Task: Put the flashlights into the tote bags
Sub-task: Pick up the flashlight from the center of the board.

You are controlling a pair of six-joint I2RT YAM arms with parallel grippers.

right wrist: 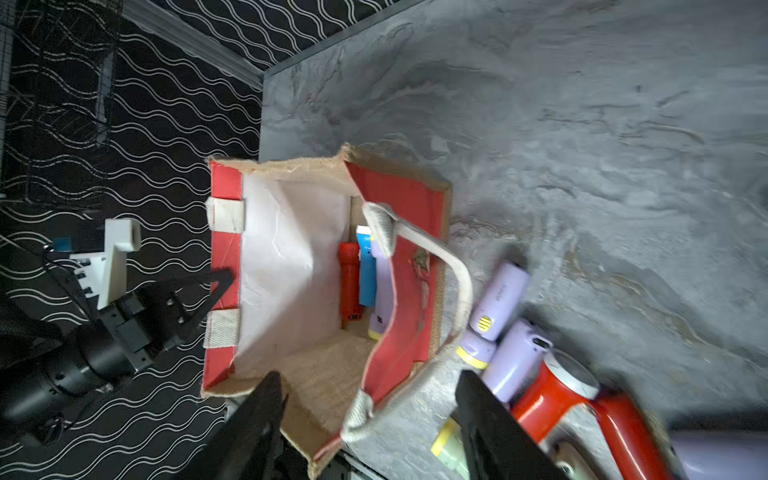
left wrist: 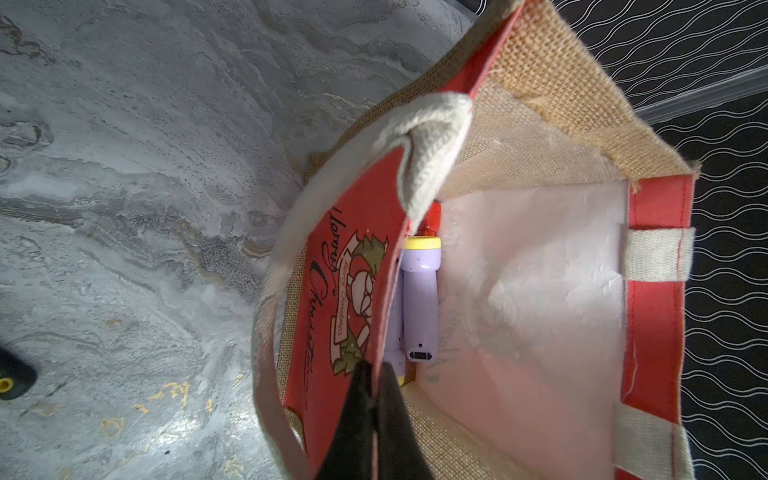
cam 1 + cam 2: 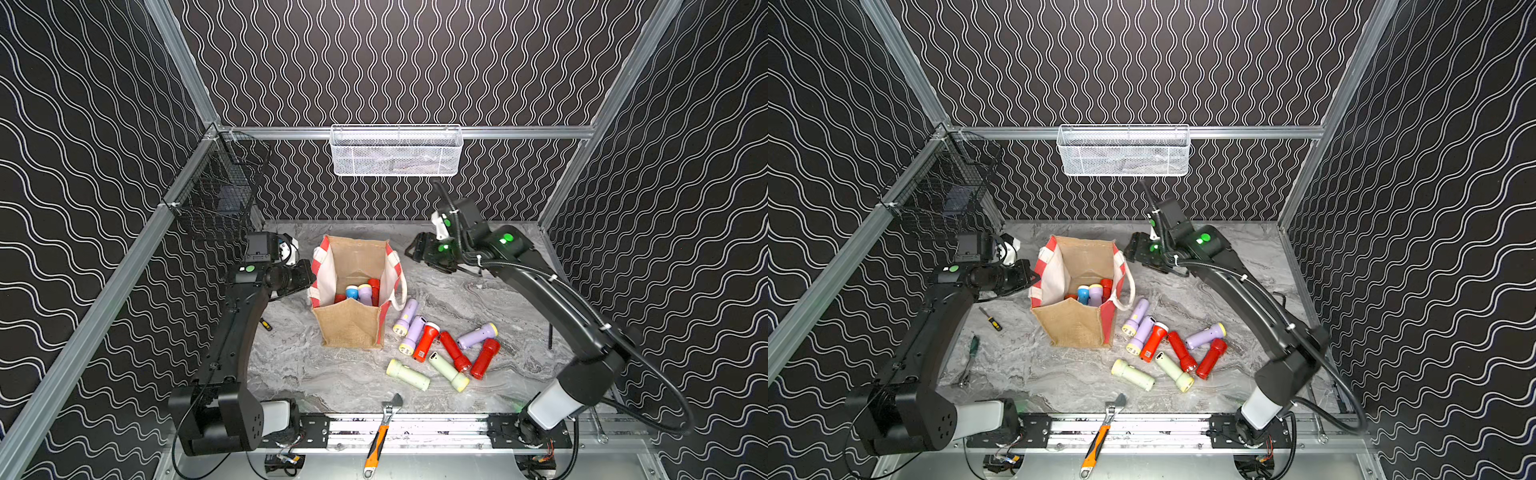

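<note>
Your left end effector (image 2: 376, 372) is clenched on the rim of the tote bag (image 3: 351, 328), pinching its red side panel. Your right end effector (image 1: 369, 376) hangs released and empty near the bag's far right corner. The bag stands upright at mid-worktop, mouth open. The bagged flashlights (image 3: 365, 293), red, blue and lilac, stand on end inside with heads up. Eight loose flashlights (image 3: 455, 351) lie flat just to the bag's right, their long axes fanned at angles. The two lilac ones nearest the bag point their yellow heads toward your bases, and a third lilac points right. The worktop (image 3: 316, 382) is grey and marble-patterned, walled in black with white wavy lines. A white mesh basket (image 3: 397, 151) and a black wire basket (image 3: 216, 195) hang on the frame, and an orange-handled wrench (image 3: 380, 436) lies at the front edge. The bag's front wall hides the bagged flashlights' bases, and the mesh basket's contents are unclear.
</note>
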